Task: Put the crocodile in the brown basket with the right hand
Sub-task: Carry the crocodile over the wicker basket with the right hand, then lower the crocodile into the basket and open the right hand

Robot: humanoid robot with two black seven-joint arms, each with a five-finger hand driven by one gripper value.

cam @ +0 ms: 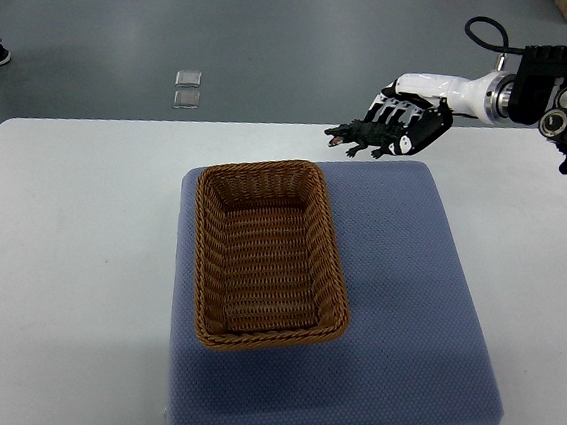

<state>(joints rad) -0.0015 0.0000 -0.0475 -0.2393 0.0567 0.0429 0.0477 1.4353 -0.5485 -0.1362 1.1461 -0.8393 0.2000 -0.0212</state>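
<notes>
Bright, even overhead light filled the scene. The white surface [69, 252] looked nearly washed out, shadows were soft and faint inside the basket [208, 266], and focus was sharp throughout.

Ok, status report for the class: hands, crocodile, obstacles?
Right hand shut on crocodile, beyond brown basket. Left hand out of view. Basket empty, nothing blocking.

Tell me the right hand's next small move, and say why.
Probably carry it leftward and nearer, over the brown basket: the right hand grips the crocodile by the blue mat's far edge, outside the basket's rim.
</notes>
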